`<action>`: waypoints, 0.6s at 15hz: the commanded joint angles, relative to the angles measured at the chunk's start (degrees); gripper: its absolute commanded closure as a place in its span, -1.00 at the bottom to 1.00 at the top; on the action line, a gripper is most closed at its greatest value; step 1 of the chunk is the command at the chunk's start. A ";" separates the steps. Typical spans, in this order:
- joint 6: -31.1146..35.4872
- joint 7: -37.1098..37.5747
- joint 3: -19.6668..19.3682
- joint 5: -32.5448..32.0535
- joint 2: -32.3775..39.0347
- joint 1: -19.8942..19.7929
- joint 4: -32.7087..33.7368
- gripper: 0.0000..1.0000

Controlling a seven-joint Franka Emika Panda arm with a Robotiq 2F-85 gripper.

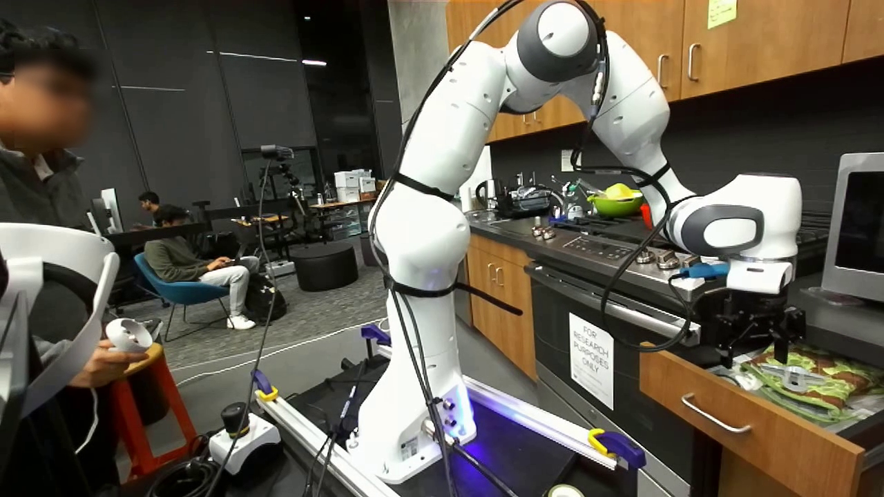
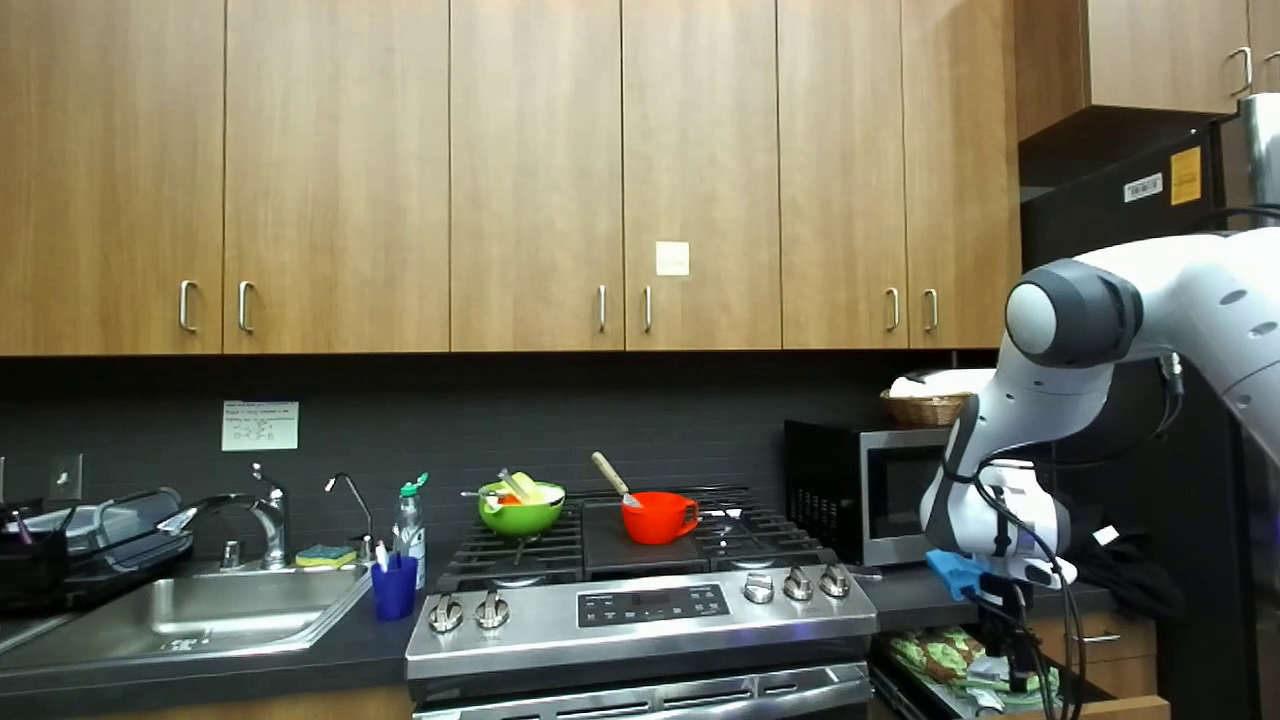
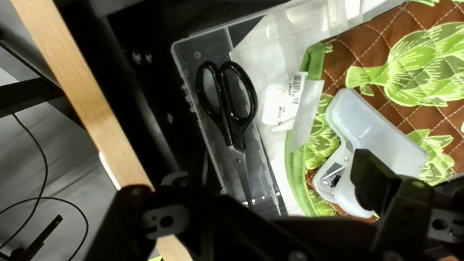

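Wooden wall cabinets (image 2: 535,180) are being seen above a gas range (image 2: 540,635), on which a green bowl (image 2: 521,517) and an orange-red mug (image 2: 655,520) are being supported. Beside the range, an open wooden drawer (image 1: 794,449) is being overhung by the gripper (image 1: 753,352), whose fingers (image 3: 377,181) are being held wide apart. Inside the drawer, a brown quilted pot holder with green artichoke print (image 3: 398,72) is being overlain by a translucent plastic gadget (image 3: 384,134); it is being partly hidden by one finger in the wrist view, and whether it is being touched cannot be told. Near it, black-handled scissors (image 3: 236,134) are being held in a clear plastic tray (image 3: 219,152), and white packaging (image 3: 257,61) with a barcode label (image 3: 277,105) is being seen between tray and pot holder. In an exterior view, a white handheld controller (image 1: 129,336) is being gripped by a standing person (image 1: 31,179), while a blue chair (image 1: 183,290) is being occupied by a seated person (image 1: 183,248).
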 commanded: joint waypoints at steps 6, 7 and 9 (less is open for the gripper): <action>-2.52 -1.20 0.88 2.31 3.55 -2.08 7.61 -1.00; -2.69 -1.29 0.98 2.27 3.84 -2.11 7.88 -1.00; -2.88 -1.37 1.01 2.04 4.59 -2.02 8.40 -1.00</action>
